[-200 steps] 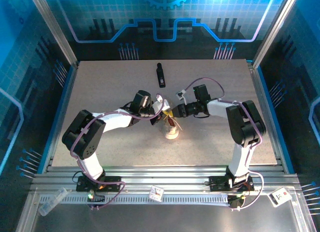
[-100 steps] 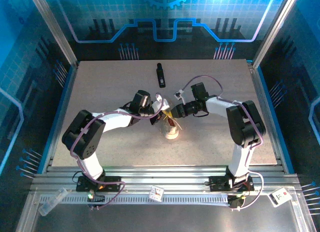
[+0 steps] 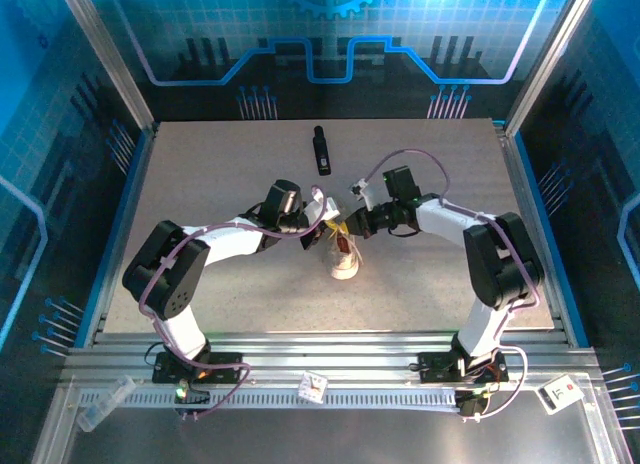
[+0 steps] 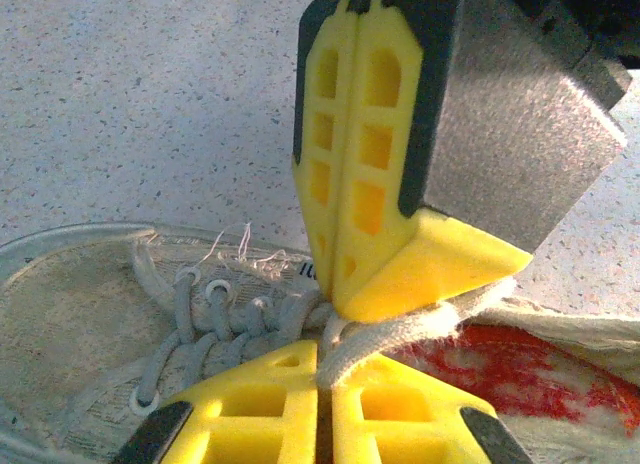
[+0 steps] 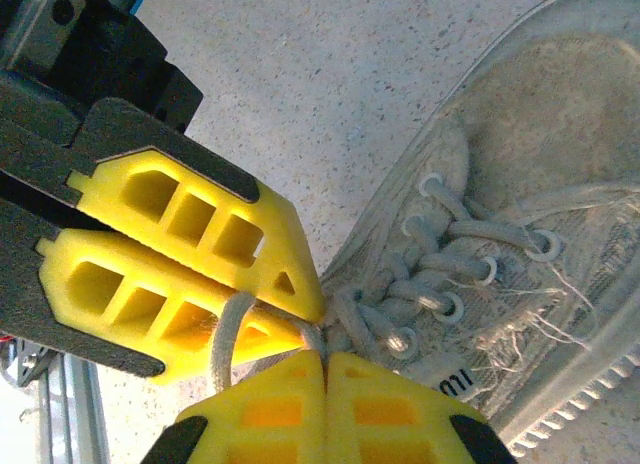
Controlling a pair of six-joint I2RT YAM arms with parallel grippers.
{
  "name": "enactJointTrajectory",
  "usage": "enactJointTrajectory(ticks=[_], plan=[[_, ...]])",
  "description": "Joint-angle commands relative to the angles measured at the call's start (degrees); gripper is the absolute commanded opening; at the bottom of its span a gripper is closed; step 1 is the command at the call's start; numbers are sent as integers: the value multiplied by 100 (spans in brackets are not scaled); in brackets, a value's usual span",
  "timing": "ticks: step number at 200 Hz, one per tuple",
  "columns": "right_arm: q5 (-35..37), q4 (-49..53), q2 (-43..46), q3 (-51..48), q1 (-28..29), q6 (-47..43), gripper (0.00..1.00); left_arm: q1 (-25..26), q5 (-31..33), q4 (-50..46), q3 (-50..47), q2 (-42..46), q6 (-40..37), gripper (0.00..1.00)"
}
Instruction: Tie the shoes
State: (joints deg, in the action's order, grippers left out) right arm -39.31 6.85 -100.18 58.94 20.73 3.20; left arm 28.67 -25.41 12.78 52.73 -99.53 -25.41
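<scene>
Swings right elbow [image 3: 505, 259] outward a touch, clamps lace [image 4: 400, 329] tight in left gripper [image 4: 322, 359] and right gripper [image 5: 325, 369], tip-to-tip over sneaker [image 3: 345, 264] mid table [image 3: 200, 184]; likely limp, light, slippy, so best pinched near eyelets.

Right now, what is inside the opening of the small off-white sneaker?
Red inner lining shows inside the off-white sneaker. The shut yellow fingers of the left gripper, pinching a pale lace, and of the right gripper cover the rest, so nothing deeper can be seen.
</scene>
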Motion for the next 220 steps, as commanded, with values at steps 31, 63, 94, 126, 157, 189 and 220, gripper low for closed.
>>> enactJointTrajectory(ticks=[31, 63, 94, 126, 157, 189, 220], plan=[[-137, -695, 316, -199, -76, 330, 0, -46, -93, -171, 149, 90, -43, 11], [-367, -720, 199, -177, -70, 352, 1, -45, -118, -216, 193, 58, -35, 11], [-494, -580, 115, -72, -20, 222, 5, -45, -114, -301, 278, 20, 18, 10], [-639, -410, 10, 13, 22, 108, 24, -37, -135, -295, 343, -11, 106, 9], [-654, -288, -99, 85, 36, 32, 32, -37, -139, -293, 398, -53, 150, 8], [-649, -140, -219, 161, 53, -58, 32, -37, -163, -309, 427, -93, 155, 8], [-603, 23, -316, 206, 65, -202, 32, -42, -172, -337, 426, -110, 124, 7]])
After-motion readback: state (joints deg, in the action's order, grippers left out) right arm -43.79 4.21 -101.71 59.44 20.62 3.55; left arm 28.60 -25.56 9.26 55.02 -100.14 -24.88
